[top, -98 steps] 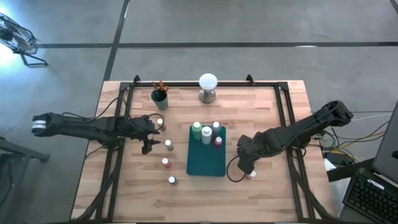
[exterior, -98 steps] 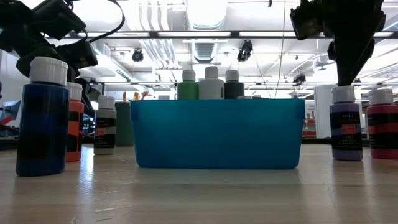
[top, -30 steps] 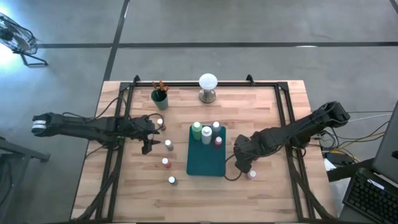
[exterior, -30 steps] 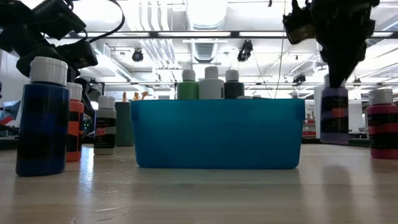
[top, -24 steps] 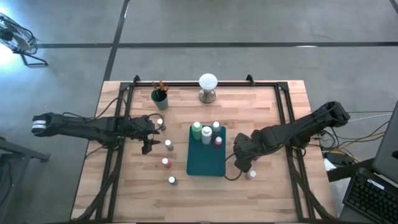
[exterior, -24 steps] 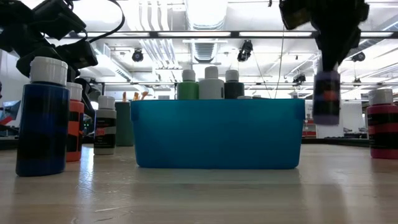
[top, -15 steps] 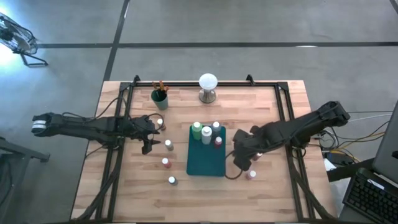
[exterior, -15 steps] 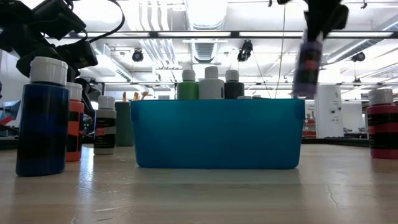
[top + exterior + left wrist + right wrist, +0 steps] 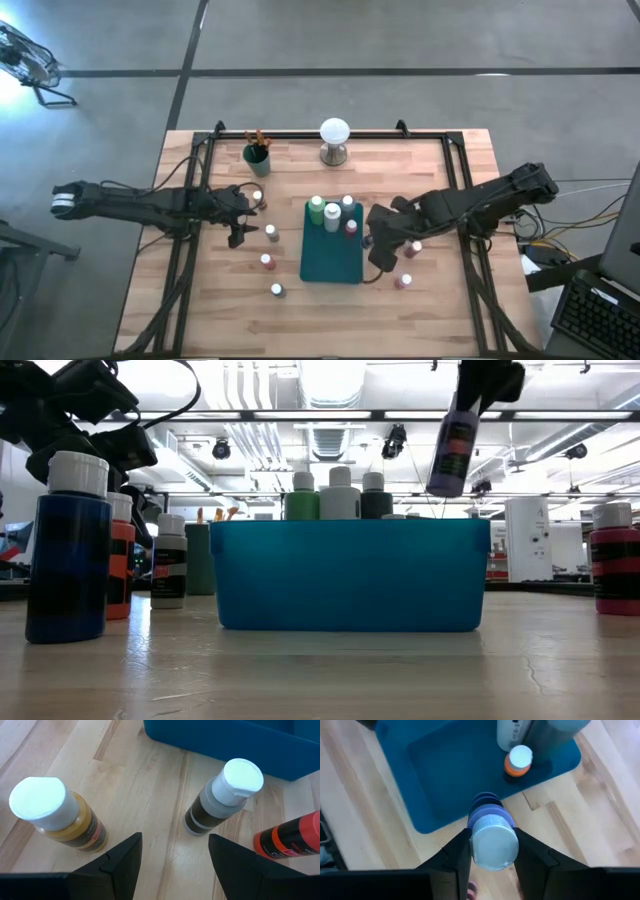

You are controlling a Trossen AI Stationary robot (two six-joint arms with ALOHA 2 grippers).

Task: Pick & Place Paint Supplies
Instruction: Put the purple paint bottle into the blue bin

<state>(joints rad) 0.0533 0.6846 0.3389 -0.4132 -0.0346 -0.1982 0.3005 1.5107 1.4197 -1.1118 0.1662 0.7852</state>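
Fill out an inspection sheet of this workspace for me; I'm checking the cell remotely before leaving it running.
Surface: wooden table, bare boards around the items.
Job's things: purple bottle lifted near the teal tray; other bottles stand in the tray and around it.
Clutter: white ball on a metal base.
Grippers: right gripper shut on the purple bottle; left gripper open by two standing bottles.
Cables: run along both arms.
Surroundings: grey floor, no people seen.

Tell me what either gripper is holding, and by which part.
The right gripper holds a purple bottle by its white cap, above the teal tray's edge. The left gripper holds nothing.
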